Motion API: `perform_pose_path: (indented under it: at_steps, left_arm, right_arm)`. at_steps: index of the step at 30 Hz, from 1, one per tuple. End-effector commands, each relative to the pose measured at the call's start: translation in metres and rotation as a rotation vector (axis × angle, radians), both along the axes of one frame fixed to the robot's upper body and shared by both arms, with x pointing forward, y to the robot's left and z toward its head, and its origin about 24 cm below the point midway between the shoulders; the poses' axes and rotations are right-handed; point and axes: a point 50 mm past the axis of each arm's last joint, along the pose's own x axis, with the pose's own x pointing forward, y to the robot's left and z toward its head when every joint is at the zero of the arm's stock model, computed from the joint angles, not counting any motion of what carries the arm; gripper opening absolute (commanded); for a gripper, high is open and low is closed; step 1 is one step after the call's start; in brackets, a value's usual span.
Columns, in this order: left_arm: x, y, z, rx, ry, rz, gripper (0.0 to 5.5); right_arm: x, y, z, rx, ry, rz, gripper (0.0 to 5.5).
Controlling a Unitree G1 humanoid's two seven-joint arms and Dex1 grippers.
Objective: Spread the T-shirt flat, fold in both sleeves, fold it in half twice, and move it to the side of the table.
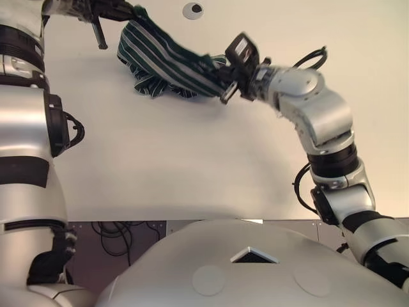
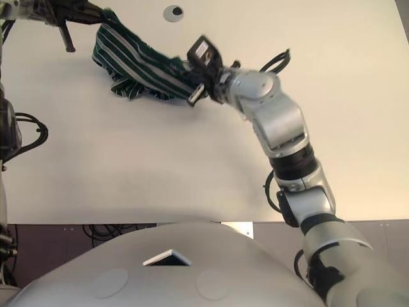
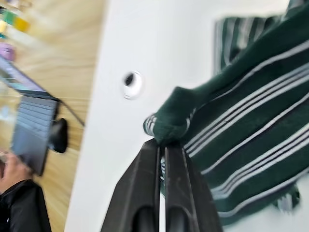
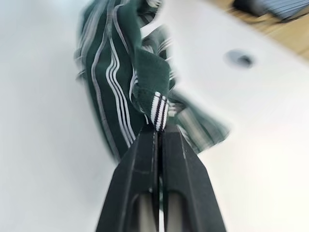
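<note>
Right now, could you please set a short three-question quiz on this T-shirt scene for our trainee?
1. True or false: the dark green, white-striped T-shirt lies spread flat on the white table.
2. Of the left gripper and the right gripper, which is shut on the T-shirt? A: left only. B: right only. C: both.
3. Fill in: beyond the T-shirt, the table has a round grey ____.

Key: 1 false, it hangs bunched between the two grippers. 2 C. 3 hole.
</note>
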Motion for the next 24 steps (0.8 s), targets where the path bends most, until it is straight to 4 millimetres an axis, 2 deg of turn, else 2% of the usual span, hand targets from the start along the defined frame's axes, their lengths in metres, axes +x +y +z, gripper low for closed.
perform_pose_path:
  at_steps: [1,3,5,10,14,17,22,24]
  left_arm:
    - [0.01,-0.008,0.022,-0.112,-0.122,0.083,0.02]
    - [0.016,-0.01,0.032,-0.167,-0.207,0.149,0.02]
    - [0.021,-0.013,0.041,-0.191,-0.277,0.202,0.02]
    - [0.031,-0.016,0.07,-0.215,-0.477,0.361,0.02]
    - [0.035,-0.017,0.092,-0.177,-0.643,0.481,0.02]
    - [0.036,-0.02,0.114,-0.164,-0.75,0.542,0.02]
    - [0.032,-0.029,0.152,-0.113,-0.909,0.544,0.02]
    - [0.032,-0.04,0.158,-0.118,-0.907,0.477,0.02]
  right_arm:
    - [0.047,-0.016,0.04,-0.012,-0.154,-0.063,0.0]
    - [0.074,-0.024,0.066,-0.033,-0.247,-0.101,0.0]
    - [0.093,-0.03,0.086,-0.054,-0.315,-0.134,0.0]
    - [0.12,-0.037,0.127,-0.051,-0.463,-0.253,0.0]
    - [0.126,-0.042,0.163,-0.003,-0.597,-0.403,0.0]
    - [0.126,-0.041,0.179,0.032,-0.643,-0.463,0.0]
    - [0.121,-0.046,0.213,0.089,-0.76,-0.55,0.0]
    - [0.118,-0.053,0.224,0.131,-0.782,-0.56,0.0]
